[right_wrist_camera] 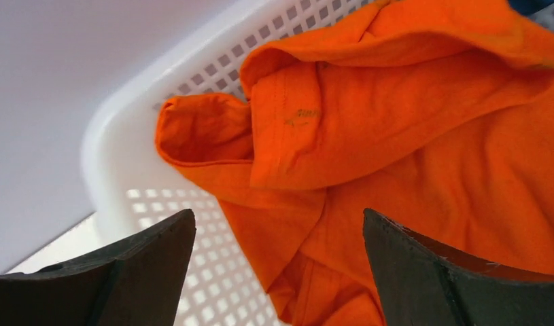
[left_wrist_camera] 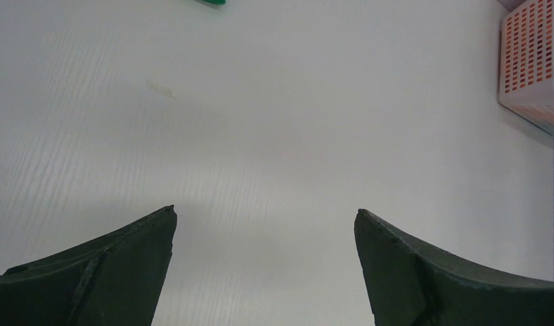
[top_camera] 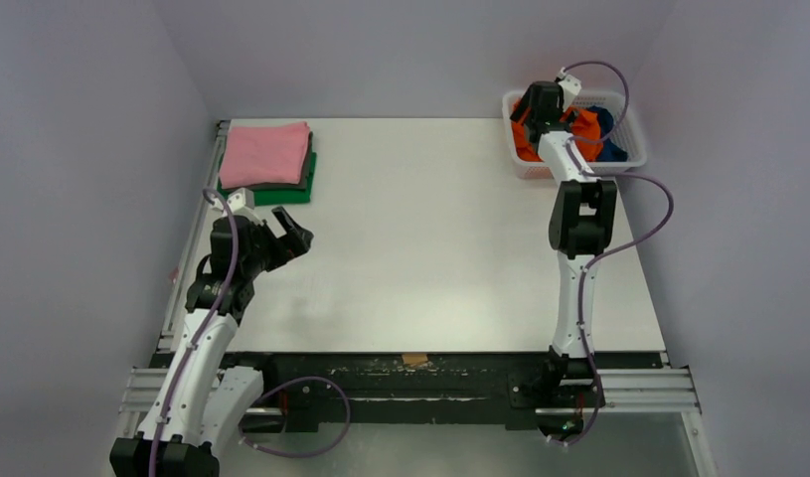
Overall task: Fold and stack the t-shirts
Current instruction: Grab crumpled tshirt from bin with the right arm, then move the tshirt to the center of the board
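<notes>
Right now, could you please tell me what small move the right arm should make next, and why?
Probably lower the right gripper a little and close on the orange shirt. Its jaws stand open over that crumpled shirt in the basket, holding nothing, and the folded stack at the far left shows no orange yet.

White table (top_camera: 430,229), stack of folded t-shirts (top_camera: 268,159) at far left corner, white mesh basket (top_camera: 535,171) at far right
</notes>
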Action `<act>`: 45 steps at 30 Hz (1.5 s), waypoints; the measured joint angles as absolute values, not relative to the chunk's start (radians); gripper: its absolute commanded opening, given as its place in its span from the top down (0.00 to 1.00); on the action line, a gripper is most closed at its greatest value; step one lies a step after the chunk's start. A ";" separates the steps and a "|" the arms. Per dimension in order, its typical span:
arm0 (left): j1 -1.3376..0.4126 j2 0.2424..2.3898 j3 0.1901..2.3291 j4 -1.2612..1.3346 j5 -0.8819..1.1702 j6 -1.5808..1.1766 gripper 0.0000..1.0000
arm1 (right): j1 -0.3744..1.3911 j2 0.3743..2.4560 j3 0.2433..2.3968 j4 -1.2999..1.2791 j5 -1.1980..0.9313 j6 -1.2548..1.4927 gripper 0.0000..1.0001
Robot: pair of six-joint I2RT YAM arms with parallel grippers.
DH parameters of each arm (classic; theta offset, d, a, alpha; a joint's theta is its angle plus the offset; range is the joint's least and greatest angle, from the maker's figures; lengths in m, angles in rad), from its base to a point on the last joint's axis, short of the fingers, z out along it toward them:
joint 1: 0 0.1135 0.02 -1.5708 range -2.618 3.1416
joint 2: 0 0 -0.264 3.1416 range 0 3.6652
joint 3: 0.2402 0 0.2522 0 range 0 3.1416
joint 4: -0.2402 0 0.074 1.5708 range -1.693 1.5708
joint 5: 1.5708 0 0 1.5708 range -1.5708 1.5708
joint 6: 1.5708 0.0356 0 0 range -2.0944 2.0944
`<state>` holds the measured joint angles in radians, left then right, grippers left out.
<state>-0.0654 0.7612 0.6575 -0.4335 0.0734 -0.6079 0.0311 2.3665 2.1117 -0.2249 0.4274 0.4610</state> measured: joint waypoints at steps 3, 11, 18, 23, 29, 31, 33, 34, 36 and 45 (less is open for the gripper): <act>-0.065 0.771 0.658 -0.434 0.065 -0.608 0.00 | 0.015 2.470 2.165 -0.176 0.416 0.473 0.15; -0.066 0.775 0.658 -0.435 0.044 -0.608 0.00 | -0.007 2.698 2.328 -0.025 0.405 0.501 0.28; -0.065 0.776 0.658 -0.437 0.027 -0.608 0.00 | -0.027 2.748 2.352 0.070 0.400 0.556 1.00; -0.065 0.787 0.660 -0.439 0.022 -0.608 0.00 | -0.043 2.745 2.348 0.099 0.399 0.569 1.00; -0.065 0.801 0.660 -0.437 0.023 -0.609 0.00 | -0.040 2.621 2.271 0.091 0.371 0.533 1.00; -0.065 0.804 0.660 -0.436 0.027 -0.609 0.00 | -0.039 2.501 2.175 0.103 0.343 0.532 1.00; -0.065 0.806 0.660 -0.436 0.034 -0.609 0.00 | -0.039 2.401 2.122 0.116 0.318 0.534 1.00; -0.065 0.807 0.661 -0.437 0.038 -0.609 0.00 | -0.038 2.347 2.103 0.128 0.304 0.535 1.00; -0.065 0.808 0.663 -0.438 0.046 -0.609 0.00 | -0.038 2.257 2.086 0.146 0.279 0.535 1.00; -0.065 0.788 0.665 -0.445 0.077 -0.611 0.00 | -0.001 2.008 2.087 0.117 0.138 0.511 1.00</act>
